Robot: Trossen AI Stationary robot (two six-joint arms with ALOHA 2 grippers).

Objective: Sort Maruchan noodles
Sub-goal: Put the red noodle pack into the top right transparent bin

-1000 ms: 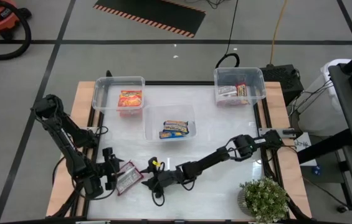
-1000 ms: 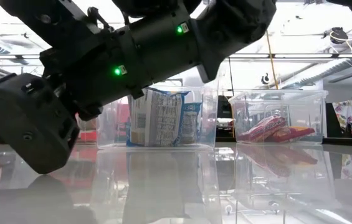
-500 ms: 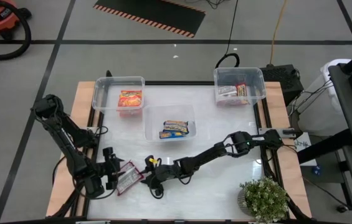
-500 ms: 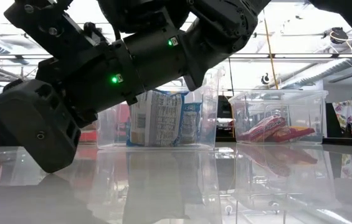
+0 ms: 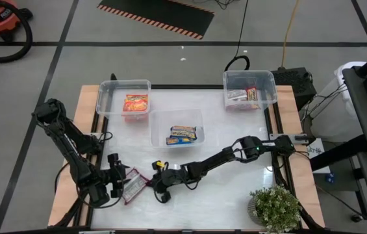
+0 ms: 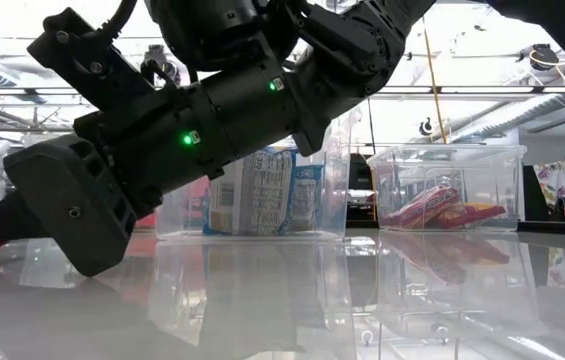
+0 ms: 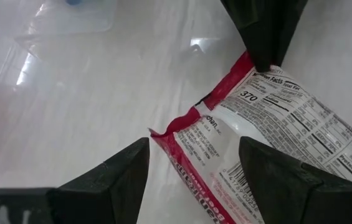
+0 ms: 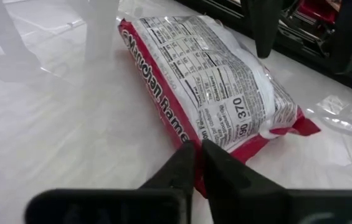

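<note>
A flat, glossy red-and-white ramen packet (image 5: 132, 186) is lying label-down on the white glossy worktop (image 5: 235, 195) near its front left corner, its nutrition panel being shown upward in both wrist views (image 8: 216, 74) (image 7: 269, 143). The left pincer (image 5: 113, 185) is being held at the packet's left edge with its two dark fingers (image 7: 110, 177) spread apart, the packet's torn-looking red corner lying in the gap between them. The right pincer (image 5: 159, 188) is being held at the packet's right edge; in the right wrist view its fingertips (image 8: 195, 163) are being pressed together, and the packet's red corner is being pinched between them. In the low view most of the frame is being blocked by a dark arm housing with green lights (image 6: 162, 150), so only a red part of the packet is being shown there.

Three clear plastic bins are standing farther back. An orange-yellow packet (image 5: 135, 104) is lying in the back left bin (image 5: 102, 97), blue-yellow packets (image 5: 183, 134) are lying in the middle bin (image 5: 157, 123), and silver-grey and red packets (image 5: 245, 95), hard to tell apart, are lying in the back right bin (image 5: 267, 81). A green potted plant (image 5: 275, 209) is partly cut off at the worktop's front right corner.
</note>
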